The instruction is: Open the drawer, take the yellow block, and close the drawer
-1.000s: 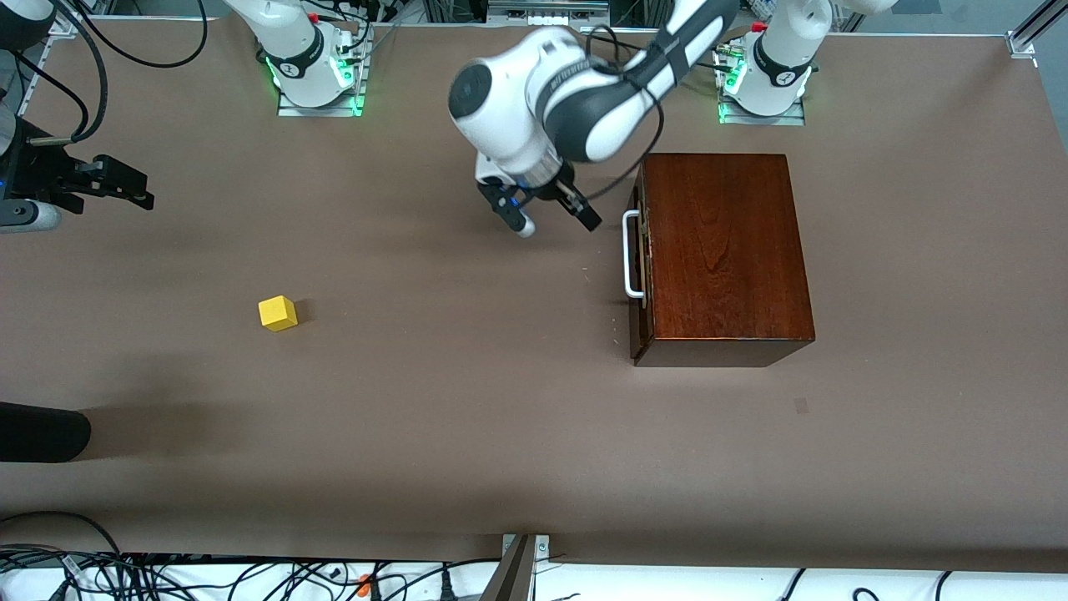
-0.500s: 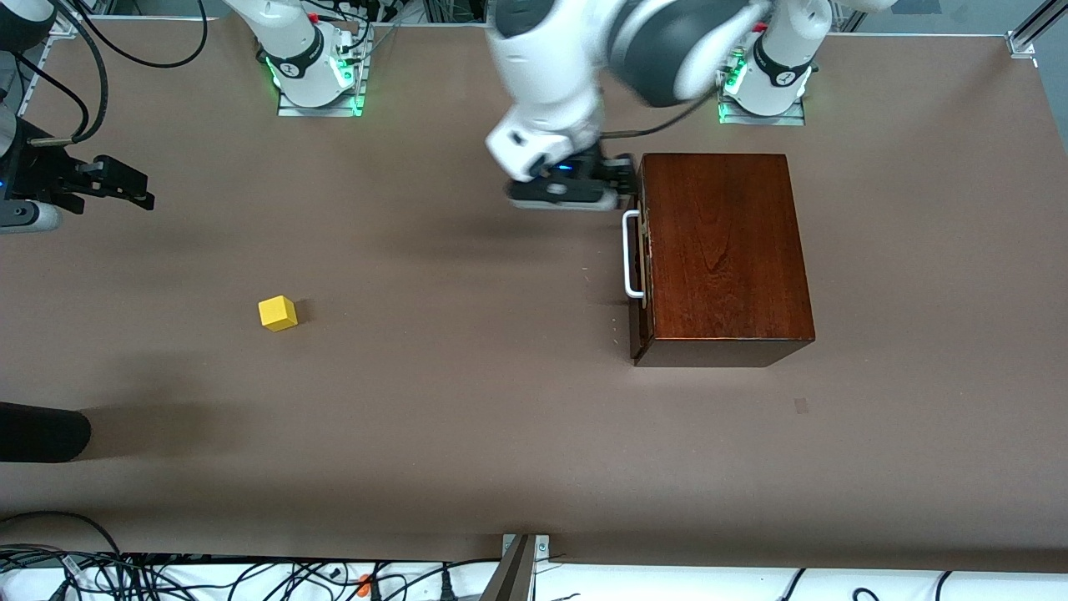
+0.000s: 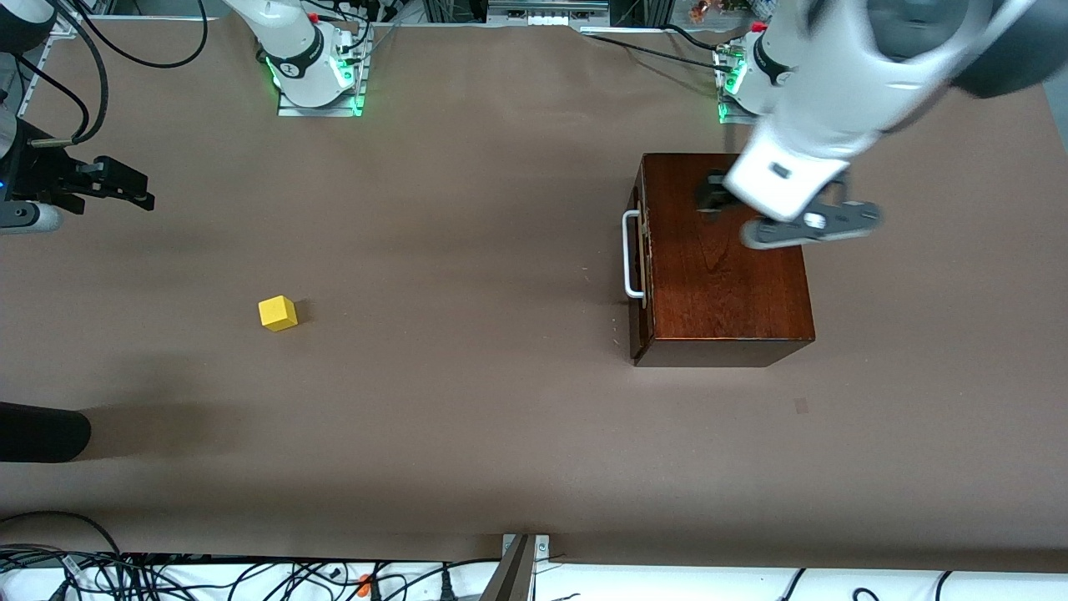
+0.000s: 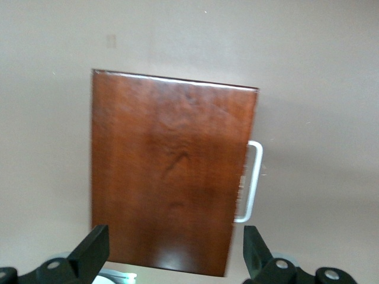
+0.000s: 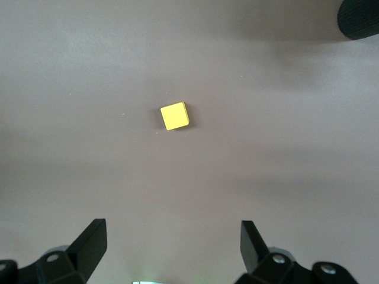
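Observation:
The drawer is shut in the dark-wood box (image 3: 726, 267), its reddish-brown front with the white bar handle (image 3: 632, 255) facing the right arm's end of the table. My left gripper (image 3: 716, 194) is open and empty, up in the air over the box top. The left wrist view looks down on the box (image 4: 172, 171) and handle (image 4: 251, 183) between the open fingers (image 4: 90, 255). The yellow block (image 3: 277, 313) lies on the bare table, well apart from the box. My right gripper (image 3: 117, 184) is open and empty, waiting high over the table; its view shows the block (image 5: 175, 115) below.
The brown table (image 3: 467, 401) stretches between the block and the box. A black rounded object (image 3: 42, 430) sticks in at the table edge at the right arm's end, nearer the front camera than the block; it also shows in the right wrist view (image 5: 360, 18). Cables hang along the front edge.
My left arm has swung from the table in front of the drawer handle to over the box top, toward its own end. The block, box and right arm have not moved.

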You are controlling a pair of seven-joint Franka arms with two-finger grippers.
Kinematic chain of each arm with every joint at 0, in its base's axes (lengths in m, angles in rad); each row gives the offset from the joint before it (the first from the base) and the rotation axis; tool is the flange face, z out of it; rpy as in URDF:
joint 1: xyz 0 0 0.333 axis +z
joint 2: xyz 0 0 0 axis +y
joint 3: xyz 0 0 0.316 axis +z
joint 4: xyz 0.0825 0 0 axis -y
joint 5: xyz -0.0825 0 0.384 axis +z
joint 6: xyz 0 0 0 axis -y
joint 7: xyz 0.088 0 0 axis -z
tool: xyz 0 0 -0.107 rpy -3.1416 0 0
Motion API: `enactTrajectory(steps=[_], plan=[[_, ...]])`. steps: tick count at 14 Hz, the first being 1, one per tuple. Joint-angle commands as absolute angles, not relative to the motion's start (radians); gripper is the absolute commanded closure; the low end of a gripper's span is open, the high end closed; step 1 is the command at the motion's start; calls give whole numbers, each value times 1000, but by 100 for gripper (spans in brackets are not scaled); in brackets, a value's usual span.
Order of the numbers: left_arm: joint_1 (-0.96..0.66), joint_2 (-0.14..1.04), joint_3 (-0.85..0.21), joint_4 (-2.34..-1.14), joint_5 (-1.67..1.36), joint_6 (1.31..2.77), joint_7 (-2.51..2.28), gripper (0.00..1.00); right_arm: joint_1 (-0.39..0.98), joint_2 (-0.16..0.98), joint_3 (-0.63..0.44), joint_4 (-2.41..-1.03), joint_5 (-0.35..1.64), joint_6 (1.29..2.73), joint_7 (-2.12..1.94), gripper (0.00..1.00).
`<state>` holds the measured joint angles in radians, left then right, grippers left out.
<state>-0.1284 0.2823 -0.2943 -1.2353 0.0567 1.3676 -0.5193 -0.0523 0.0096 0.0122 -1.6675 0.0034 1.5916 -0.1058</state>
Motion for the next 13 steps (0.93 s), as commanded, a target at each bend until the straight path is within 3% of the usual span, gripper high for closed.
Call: enactTrajectory(steps=[1,6,9,13], plan=[[-87,193,-197,-1333,-1,1376,-353,0,-67,3,23,-1677,11,1598,-97,0],[-94,80,9,-1484,-83,1442,-122,0,-69,3,23,-1677,11,1601,-97,0],[-94,-30,37,-1639,-81,1526,-43,0,-69,3,23,-1677,11,1601,-98,0],[-97,-80,38,-1690,-54,1532,-41,0,-69,3,23,-1677,11,1601,-98,0]])
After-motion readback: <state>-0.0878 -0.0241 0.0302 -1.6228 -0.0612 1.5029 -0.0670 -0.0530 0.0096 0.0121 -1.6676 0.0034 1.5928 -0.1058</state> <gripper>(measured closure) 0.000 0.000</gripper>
